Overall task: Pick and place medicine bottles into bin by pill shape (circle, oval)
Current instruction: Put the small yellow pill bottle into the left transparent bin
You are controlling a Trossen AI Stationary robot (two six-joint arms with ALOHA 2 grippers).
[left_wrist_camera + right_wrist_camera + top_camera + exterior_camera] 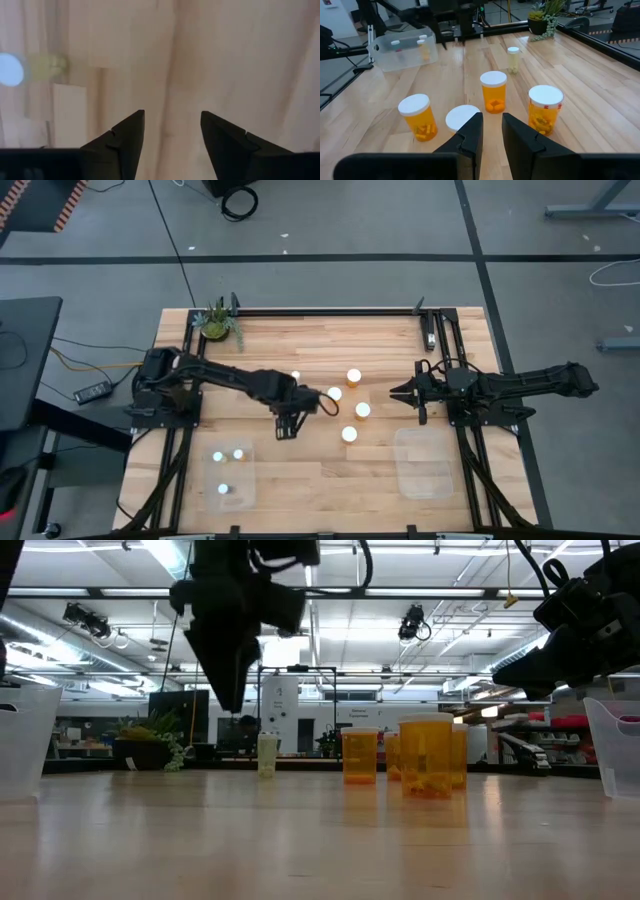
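Lower left of the high view: clear left bin (230,476) on the wooden table (330,345) holds three whitish bottles (239,453), white caps up. Upper left: green potted plant (217,323) at the table corner. Left of centre: left gripper (287,427) hangs above bare wood, fingers (125,137) apart, nothing between them. Fourth whitish bottle (296,377) stands just above that arm in the picture, apart from it. Centre: four orange bottles (354,377) upright, white caps, clustered, none touching a gripper. Right of centre: right gripper (397,393) near the cluster, fingers (470,132) nearly closed with a narrow gap, holding nothing. Lower right: clear right bin (424,463), no bottles visible inside.
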